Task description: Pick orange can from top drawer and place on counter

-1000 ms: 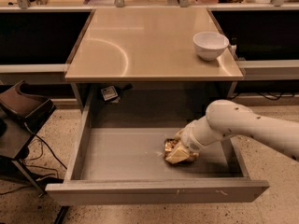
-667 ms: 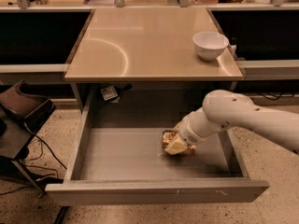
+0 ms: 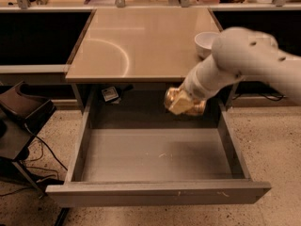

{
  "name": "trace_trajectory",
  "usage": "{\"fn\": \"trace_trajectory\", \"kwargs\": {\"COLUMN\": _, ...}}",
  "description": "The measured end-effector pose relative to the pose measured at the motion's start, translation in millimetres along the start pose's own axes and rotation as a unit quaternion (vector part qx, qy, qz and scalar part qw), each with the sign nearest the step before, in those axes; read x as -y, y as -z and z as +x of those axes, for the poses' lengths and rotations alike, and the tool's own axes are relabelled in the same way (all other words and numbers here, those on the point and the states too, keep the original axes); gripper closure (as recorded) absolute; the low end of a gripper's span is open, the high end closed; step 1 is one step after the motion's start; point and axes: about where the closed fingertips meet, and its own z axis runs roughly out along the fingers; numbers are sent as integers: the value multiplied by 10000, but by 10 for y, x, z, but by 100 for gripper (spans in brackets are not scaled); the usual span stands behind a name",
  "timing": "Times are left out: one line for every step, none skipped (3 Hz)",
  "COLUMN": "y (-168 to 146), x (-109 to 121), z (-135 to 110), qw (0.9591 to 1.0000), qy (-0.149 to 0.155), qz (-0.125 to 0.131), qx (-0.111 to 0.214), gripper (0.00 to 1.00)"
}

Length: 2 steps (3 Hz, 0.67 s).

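Observation:
The orange can [image 3: 175, 98] is a shiny golden can held in my gripper [image 3: 182, 103], lifted above the back of the open top drawer [image 3: 155, 157], just below the counter's front edge. My white arm [image 3: 244, 60] reaches in from the right and hides part of the can. The gripper is shut on the can. The drawer's grey bottom holds nothing. The beige counter [image 3: 136, 41] lies above and behind, with a faint arc mark.
A white bowl [image 3: 206, 42] stands on the counter's right side, partly behind my arm. A small tag [image 3: 109, 94] hangs under the counter at the drawer's back. A dark chair or case [image 3: 21, 114] stands at the left. Dark side shelves flank the counter.
The gripper has lifted the can from the drawer's bottom at the right up to near the counter's front edge. The arm has risen with it.

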Motion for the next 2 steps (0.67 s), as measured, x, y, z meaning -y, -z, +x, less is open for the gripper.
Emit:
{"fn": "trace_trajectory", "kwargs": {"y": 590, "x": 457, "z": -411, "qw": 9991, "qy": 2, "qz": 402, "qx": 152, "gripper": 100}}
{"fn": "trace_trajectory", "kwargs": {"y": 764, "x": 580, "z": -554, "qw": 9979, "qy": 33, "qz": 566, "qx": 304, "gripper": 100}}
